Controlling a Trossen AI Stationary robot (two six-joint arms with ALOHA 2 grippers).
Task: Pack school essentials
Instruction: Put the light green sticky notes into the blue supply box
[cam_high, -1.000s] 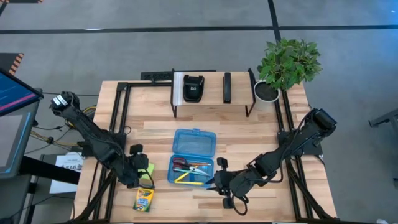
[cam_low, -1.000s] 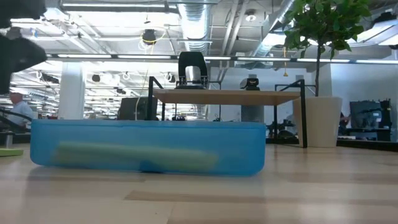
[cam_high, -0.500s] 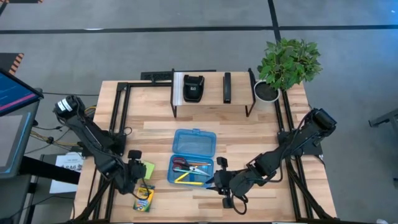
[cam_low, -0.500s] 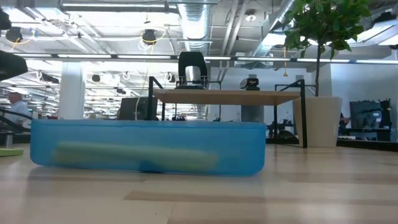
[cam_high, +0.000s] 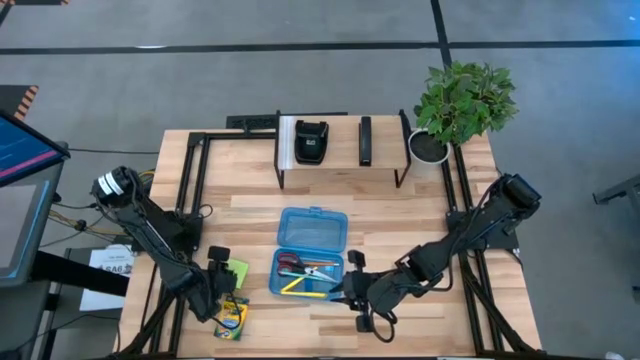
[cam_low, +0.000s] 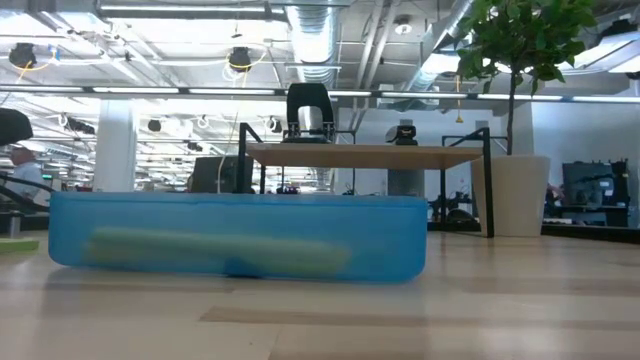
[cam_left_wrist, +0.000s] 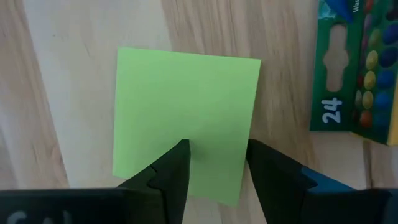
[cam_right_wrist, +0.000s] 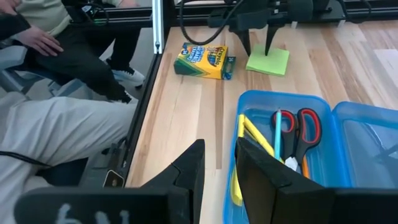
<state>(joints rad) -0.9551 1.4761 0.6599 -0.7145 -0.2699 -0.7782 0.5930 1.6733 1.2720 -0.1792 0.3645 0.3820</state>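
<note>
The left gripper (cam_high: 222, 283) is hanging low over the green sticky-note pad (cam_left_wrist: 186, 124), which is lying flat on the bench (cam_high: 400, 215) near the front left corner. Its fingers (cam_left_wrist: 173, 176) are standing apart, tips just above the pad's near edge, gripping nothing. The crayon box (cam_high: 231, 318) is lying just beside the pad, closer to the bench's front edge.

The right gripper (cam_high: 349, 289) is waiting at the front right corner of the translucent blue plastic case (cam_high: 312, 230), fingers (cam_right_wrist: 189, 168) slightly parted and holding nothing. The case is sitting open at the middle of the bench, its tray toward the front. Inside the tray, the red-handled scissors (cam_right_wrist: 300, 126), a teal pen (cam_right_wrist: 279, 134) and yellow pencils (cam_right_wrist: 256, 138) are lying side by side.

At the back of the bench, a black metal rack (cam_high: 340, 150) is carrying two black devices (cam_high: 311, 141). A potted plant (cam_high: 462, 102) is standing at the back right corner. A seated person's legs (cam_right_wrist: 56, 134) are showing beside the bench in the right wrist view.
</note>
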